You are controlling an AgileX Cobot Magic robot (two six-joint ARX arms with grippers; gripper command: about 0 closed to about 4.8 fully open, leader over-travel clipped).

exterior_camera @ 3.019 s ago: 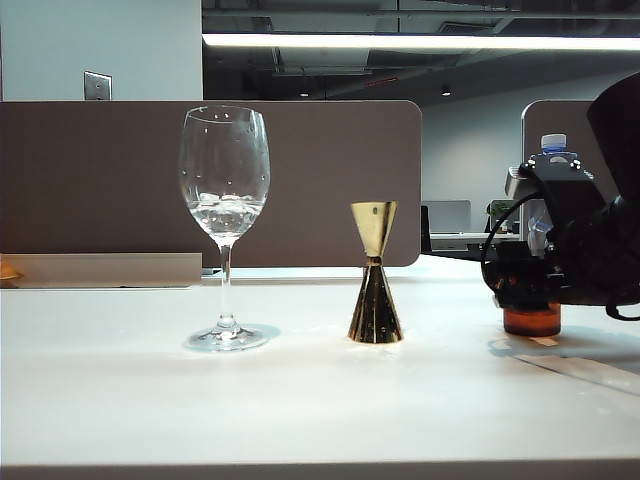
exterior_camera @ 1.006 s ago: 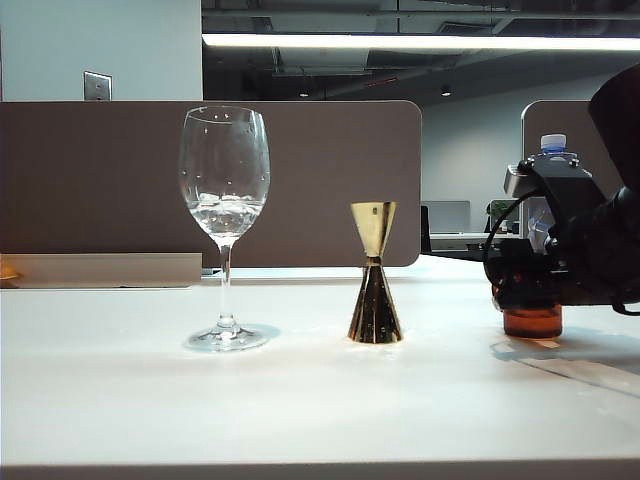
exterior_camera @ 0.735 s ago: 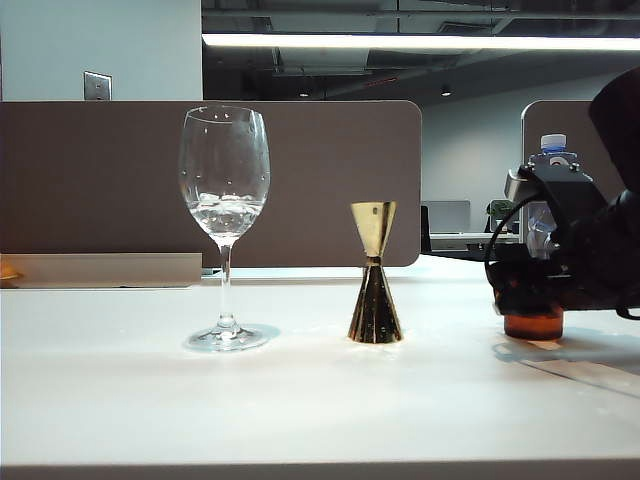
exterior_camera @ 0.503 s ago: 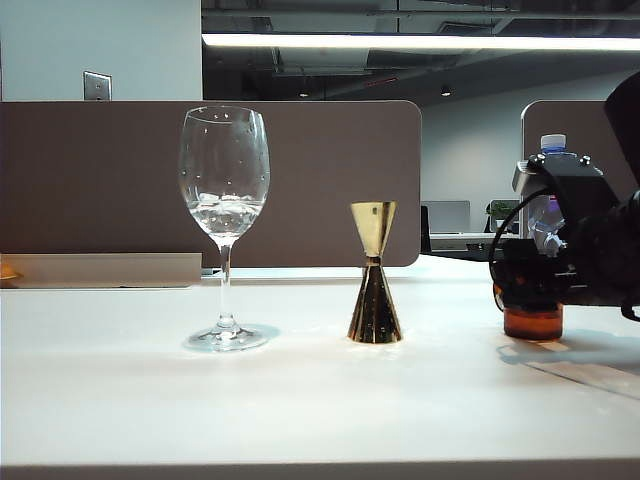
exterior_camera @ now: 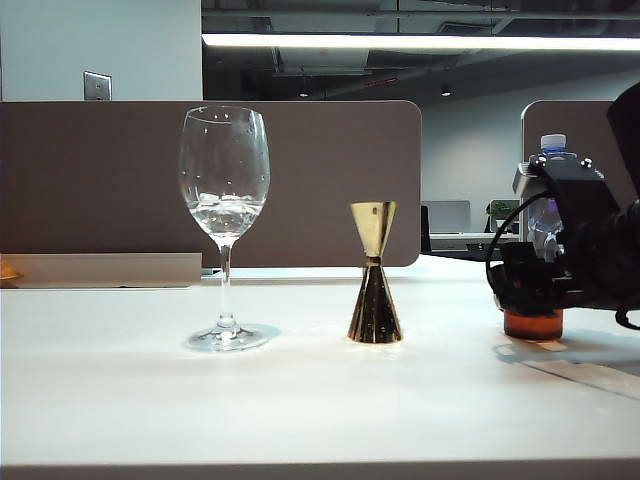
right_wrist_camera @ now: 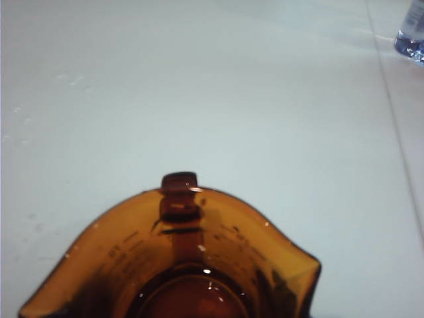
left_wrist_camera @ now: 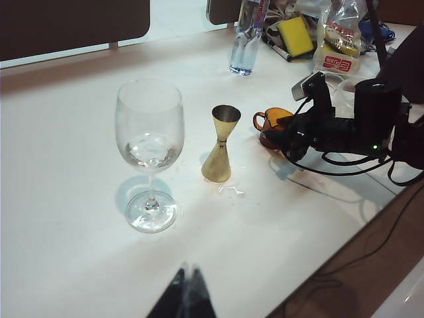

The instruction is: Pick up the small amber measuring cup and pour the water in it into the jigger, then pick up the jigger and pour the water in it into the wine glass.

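2 end effectors show: the right end effector (exterior_camera: 530, 290) is around the small amber measuring cup (exterior_camera: 532, 322) on the tabletop (exterior_camera: 300, 400), opening unclear. Glass is fragile, slippery; better grip its handle (left_wrist_camera: 260, 120). Left end effector (left_wrist_camera: 187, 298) looks shut, far away.

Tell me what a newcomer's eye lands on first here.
The tall wine glass stands on the left of the white table with a little water in its bowl. The gold jigger stands upright just right of it. At the far right, the right gripper sits around the amber cup, which rests on the table. The left gripper hangs back near the table's front edge, away from all three.
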